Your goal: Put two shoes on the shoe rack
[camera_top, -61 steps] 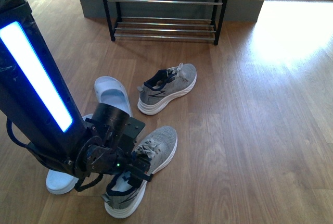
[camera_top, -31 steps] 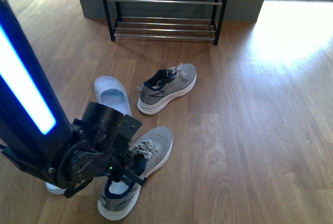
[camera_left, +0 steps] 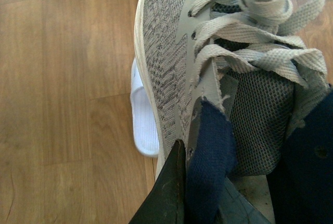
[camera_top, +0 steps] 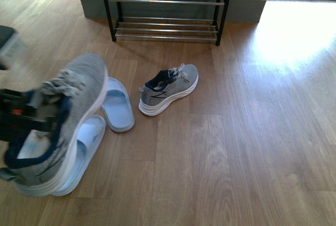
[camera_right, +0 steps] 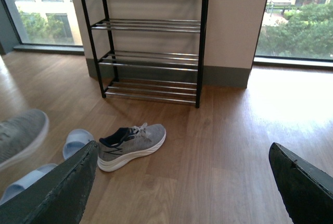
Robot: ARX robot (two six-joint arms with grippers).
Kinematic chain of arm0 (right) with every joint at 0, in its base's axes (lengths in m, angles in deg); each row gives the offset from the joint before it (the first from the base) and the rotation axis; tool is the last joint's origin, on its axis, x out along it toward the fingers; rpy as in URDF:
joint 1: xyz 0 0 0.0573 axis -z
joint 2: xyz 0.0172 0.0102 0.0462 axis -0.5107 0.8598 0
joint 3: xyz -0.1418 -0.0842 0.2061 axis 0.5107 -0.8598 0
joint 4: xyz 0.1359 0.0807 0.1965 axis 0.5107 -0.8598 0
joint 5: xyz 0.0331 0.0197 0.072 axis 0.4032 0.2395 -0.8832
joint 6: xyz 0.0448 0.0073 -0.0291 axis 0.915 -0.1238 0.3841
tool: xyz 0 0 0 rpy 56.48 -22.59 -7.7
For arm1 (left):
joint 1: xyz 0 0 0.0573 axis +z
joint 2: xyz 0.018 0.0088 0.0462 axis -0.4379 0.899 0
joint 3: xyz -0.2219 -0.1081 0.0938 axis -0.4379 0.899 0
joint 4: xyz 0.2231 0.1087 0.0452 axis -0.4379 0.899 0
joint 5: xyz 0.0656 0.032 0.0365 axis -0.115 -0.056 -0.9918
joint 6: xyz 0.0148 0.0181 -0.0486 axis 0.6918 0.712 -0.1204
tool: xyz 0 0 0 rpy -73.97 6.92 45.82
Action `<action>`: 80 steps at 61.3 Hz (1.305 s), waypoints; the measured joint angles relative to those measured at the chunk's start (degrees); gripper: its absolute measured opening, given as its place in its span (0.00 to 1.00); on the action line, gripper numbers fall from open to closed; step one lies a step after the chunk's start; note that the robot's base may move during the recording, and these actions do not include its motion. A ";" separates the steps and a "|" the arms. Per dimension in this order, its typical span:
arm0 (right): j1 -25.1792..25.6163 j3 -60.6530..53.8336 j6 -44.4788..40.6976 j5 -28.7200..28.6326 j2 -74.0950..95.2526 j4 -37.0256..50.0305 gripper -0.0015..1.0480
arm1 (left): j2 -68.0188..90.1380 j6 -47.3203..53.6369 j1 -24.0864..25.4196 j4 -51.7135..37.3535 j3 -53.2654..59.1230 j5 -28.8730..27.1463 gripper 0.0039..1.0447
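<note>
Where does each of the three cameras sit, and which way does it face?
Left wrist: on the left arm, looking along the left gripper, shut on the lifted shoe by its collar's side edge; floor beyond.
Front: on the body, facing forward and down at the rack, the floor shoe and slippers; the left gripper shows at the edge.
Right wrist: on the right arm, facing the rack; the open right gripper frames the view.
Front and right wrist share rack and both shoes.
</note>
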 joint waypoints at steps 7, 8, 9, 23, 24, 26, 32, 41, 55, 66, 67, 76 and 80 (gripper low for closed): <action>0.00 0.00 0.00 0.00 0.00 0.00 0.91 | -15.65 -0.59 5.86 7.19 4.22 3.61 0.01; 0.00 0.00 0.00 0.00 0.00 0.00 0.91 | -18.69 -0.61 7.17 8.76 4.72 4.52 0.01; 0.00 0.00 0.00 0.00 0.00 0.00 0.91 | -21.88 -0.59 8.55 10.27 5.27 5.20 0.01; 0.00 0.00 0.00 0.00 0.00 0.00 0.91 | -53.18 3.48 26.18 19.76 12.74 13.35 0.01; 0.00 0.00 0.00 0.00 0.00 0.00 0.91 | -54.38 3.67 27.08 19.89 13.16 13.86 0.01; 0.00 0.00 0.00 0.00 0.00 0.00 0.91 | -58.95 4.63 30.60 19.74 14.93 15.72 0.01; 0.00 0.00 0.00 0.00 0.00 0.00 0.91 | -66.77 6.88 36.28 17.59 17.44 17.75 0.01; 0.00 0.00 0.00 0.00 0.00 0.00 0.91 | -68.85 8.28 37.44 17.09 17.44 17.64 0.01; 0.00 0.00 0.00 0.00 0.00 0.00 0.91 | -68.78 8.37 37.46 17.09 17.46 18.25 0.01; 0.00 0.00 0.00 0.00 0.00 0.00 0.91 | -68.78 8.48 37.51 17.09 17.46 17.97 0.01; 0.00 0.00 0.00 0.00 0.00 0.00 0.91 | -68.78 8.48 37.51 17.09 17.46 17.97 0.01; 0.00 0.00 0.00 0.00 0.00 0.00 0.91 | -68.78 8.46 37.51 17.09 17.46 18.05 0.01; 0.00 0.00 0.00 0.00 0.00 0.00 0.91 | -68.78 8.48 37.51 17.09 17.46 18.12 0.01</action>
